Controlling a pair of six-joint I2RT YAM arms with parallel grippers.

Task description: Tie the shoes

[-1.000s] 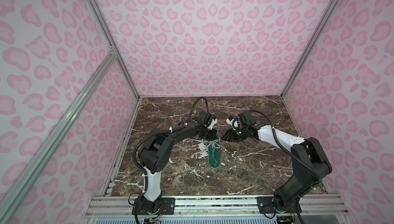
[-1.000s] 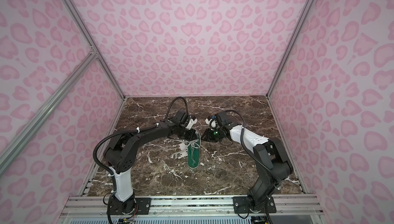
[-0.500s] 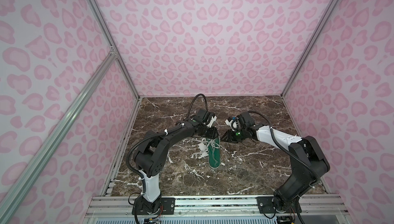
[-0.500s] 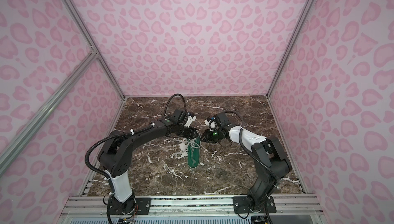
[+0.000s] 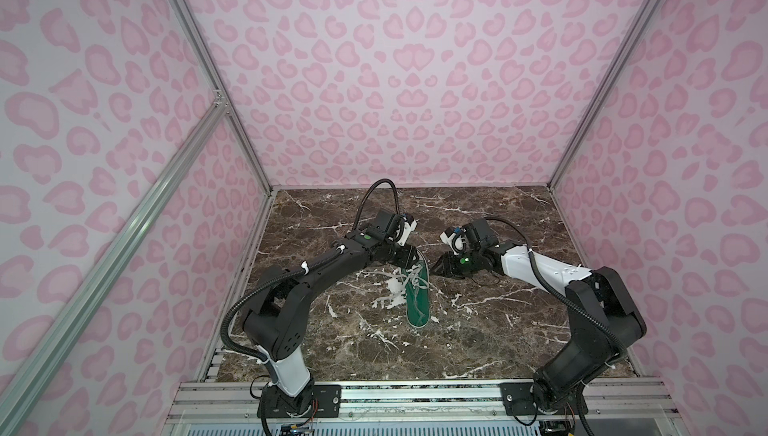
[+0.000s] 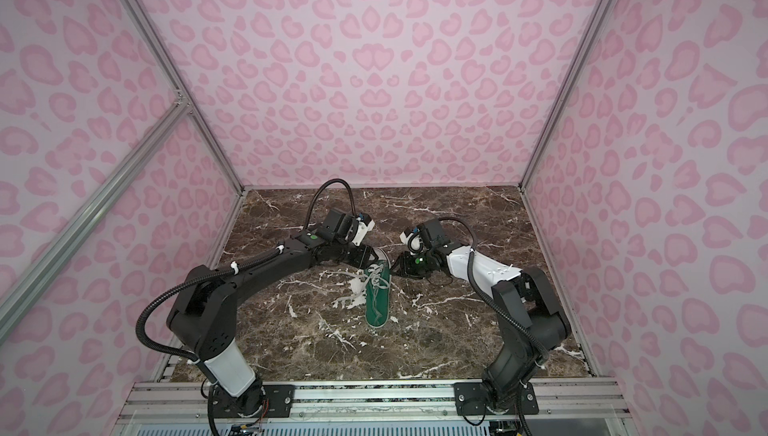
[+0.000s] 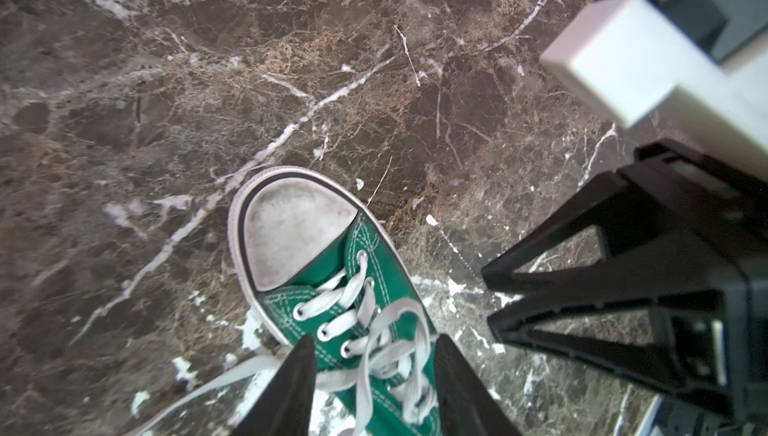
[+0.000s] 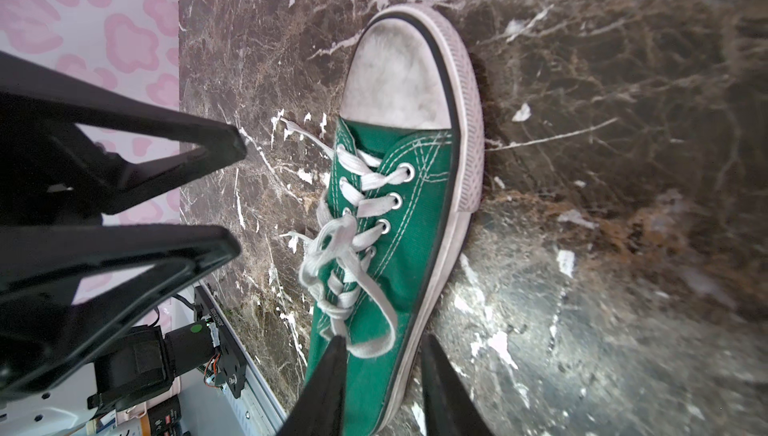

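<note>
One green shoe [image 5: 417, 309] [image 6: 377, 305] lies mid-table in both top views, white toe cap [image 7: 291, 226] [image 8: 399, 81] pointing to the back wall. Its white laces [image 7: 399, 342] [image 8: 332, 247] sit in a loose tangle of loops on the tongue, and one end trails off onto the table [image 5: 386, 284]. My left gripper [image 7: 375, 338] [image 5: 409, 268] is open, its jaws straddling the laced part and gripping nothing. My right gripper [image 8: 383, 337] [image 5: 436, 270] is open at the shoe's other side, with a lace loop [image 8: 374, 330] lying by one fingertip.
Dark brown marble tabletop [image 5: 478, 330] with white veins that resemble laces. Pink patterned walls close off three sides. An aluminium rail [image 5: 415, 396] runs along the front edge. The two grippers face each other closely across the shoe, the right gripper [image 7: 487, 299] showing in the left wrist view.
My left gripper's jaws have opened and drawn slightly back toward the far end of the shoe. The right gripper has stayed much as it was. The shoe has stayed in place.
</note>
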